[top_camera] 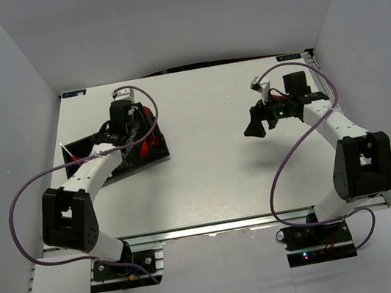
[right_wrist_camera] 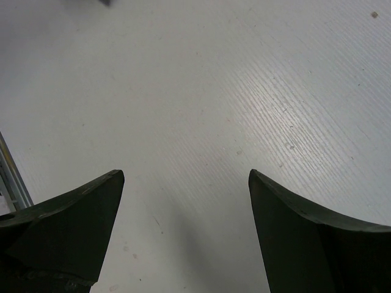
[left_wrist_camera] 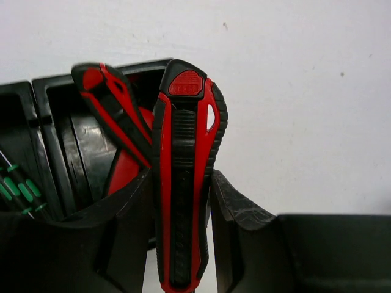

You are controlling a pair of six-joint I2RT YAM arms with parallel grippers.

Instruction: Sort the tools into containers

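Placing step: at ten o'clock on the white bench (top_camera: 216,180), the left fingers (left_wrist_camera: 238,210) clench a red-and-black elongated plastic cutter (left_wrist_camera: 183,152) at the black plastic three-compartment tray (left_wrist_camera: 58,122), where a second red-and-black cutter (left_wrist_camera: 110,101) already leans. The right fingers (right_wrist_camera: 73,207) hang released and empty at two o'clock. We judge that the next move calls for lowering the held cutter into that same compartment, then letting go.

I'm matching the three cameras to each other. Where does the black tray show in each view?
Top external: black tray at left, beneath the left gripper.
Left wrist: upper left, behind the red-and-black cutter in the jaws.
Right wrist: not in view.
Shared landmark: the white table.
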